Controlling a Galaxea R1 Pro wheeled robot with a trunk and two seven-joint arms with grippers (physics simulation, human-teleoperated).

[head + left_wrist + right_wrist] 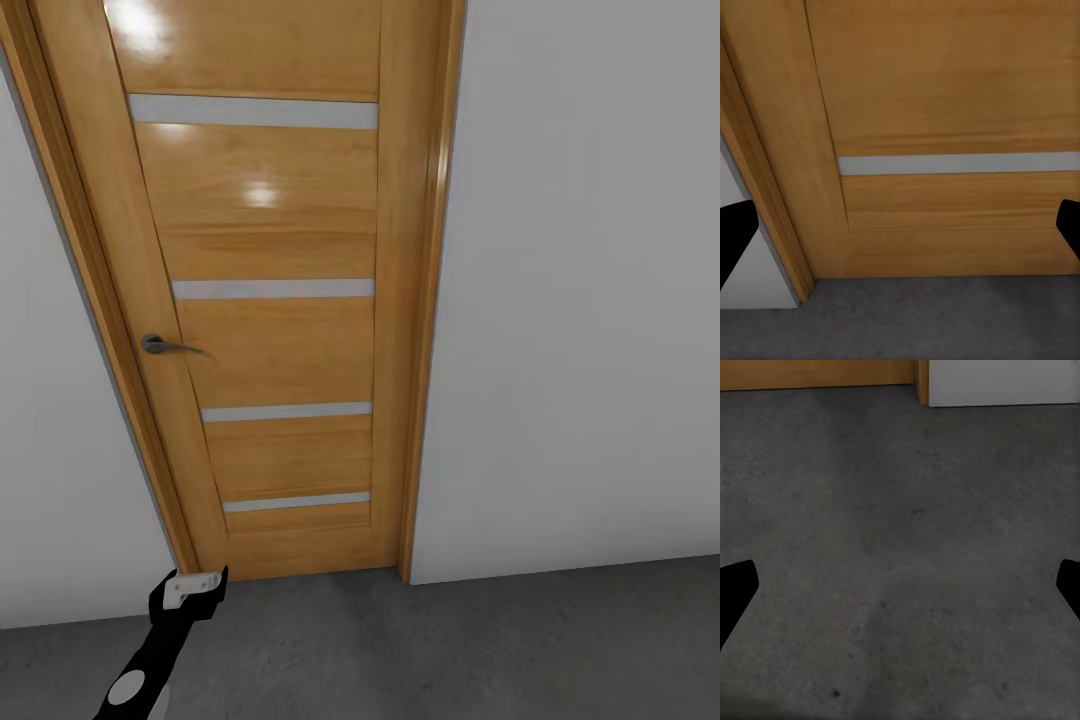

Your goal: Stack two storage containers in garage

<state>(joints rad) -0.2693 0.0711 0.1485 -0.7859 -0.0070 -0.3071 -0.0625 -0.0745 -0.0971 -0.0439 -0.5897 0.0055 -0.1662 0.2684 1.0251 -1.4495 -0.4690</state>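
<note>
Straight ahead of the robot stands a shut wooden door (pixel 270 290), honey-coloured and glossy, with four pale horizontal strips set across its panel and a grey lever handle (pixel 165 345) on its left side. Its wooden frame (pixel 425 300) runs up both sides, and plain white walls (pixel 590 300) flank it. Bright glare spots lie on the upper panels. No writing, label or brand mark can be read anywhere.

Underfoot is the floor (pixel 450 650), dark grey rough concrete with faint speckles and mottling, meeting the door and the wall at a clean line.

Low at the left of the head view, the left gripper (pixel 195 588) reaches toward the foot of the door, close by the left side of the frame. From the left wrist camera its two black fingertips (pixel 735 236) sit far apart at either edge, spread wide with nothing between them, and the door's lowest pale strip lies ahead.

From the right wrist camera, the right gripper (pixel 900 589) points down at bare concrete, its fingertips (pixel 735 592) likewise spread wide and empty.
</note>
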